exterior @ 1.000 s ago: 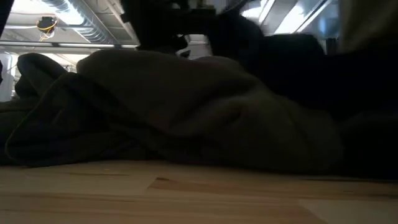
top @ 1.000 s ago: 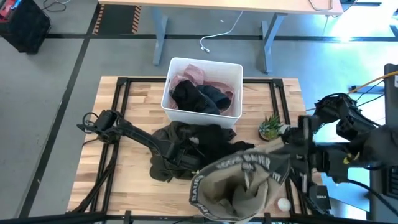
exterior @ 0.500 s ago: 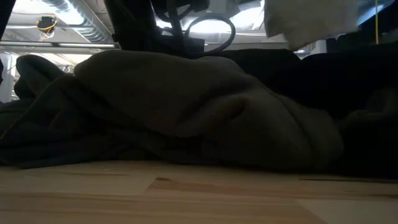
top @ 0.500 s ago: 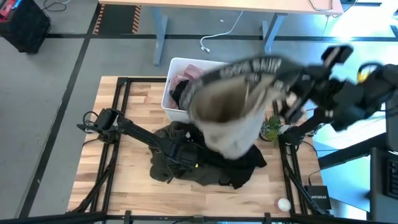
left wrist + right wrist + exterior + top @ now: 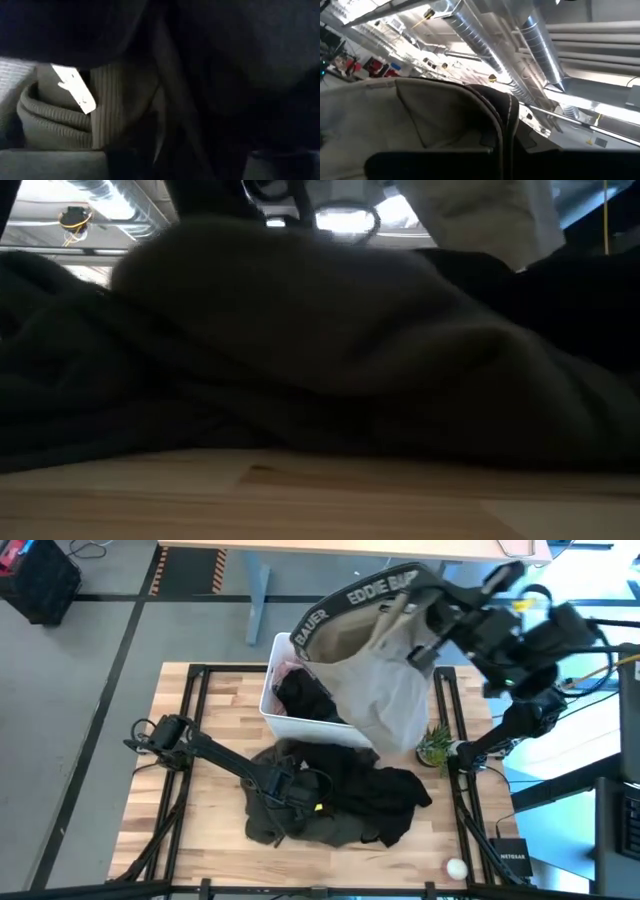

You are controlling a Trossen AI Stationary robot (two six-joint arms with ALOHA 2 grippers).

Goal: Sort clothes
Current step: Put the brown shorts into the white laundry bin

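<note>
The khaki tan garment with its black lettered waistband hangs in the air over the right half of the white bin, held up by my right gripper. A dusty pink garment and a black one lie inside the bin. In front of the bin, a dark olive-grey garment and a black one lie heaped on the table. My left gripper is sunk in this heap; its wrist view shows only dark cloth, a ribbed olive cuff and a white tag. My right gripper is shut on the khaki garment at its top, where the black waistband runs down between the fingers. Gripper and cloth hide the exact hold. The garment is lifted clear of the table and hangs slack below the gripper, its lower end by the bin's right front corner.
A small potted plant stands right of the bin. A small white ball lies at the near right corner. Black frame rails run along the table's sides. Bare wood shows left of the heap.
My right gripper has swung up and toward the far edge, from the table's near right to above the bin. It carried the khaki garment off the heap, and the garment now hangs over the bin. The dark heap lies uncovered, and its top has shifted in the low view.
</note>
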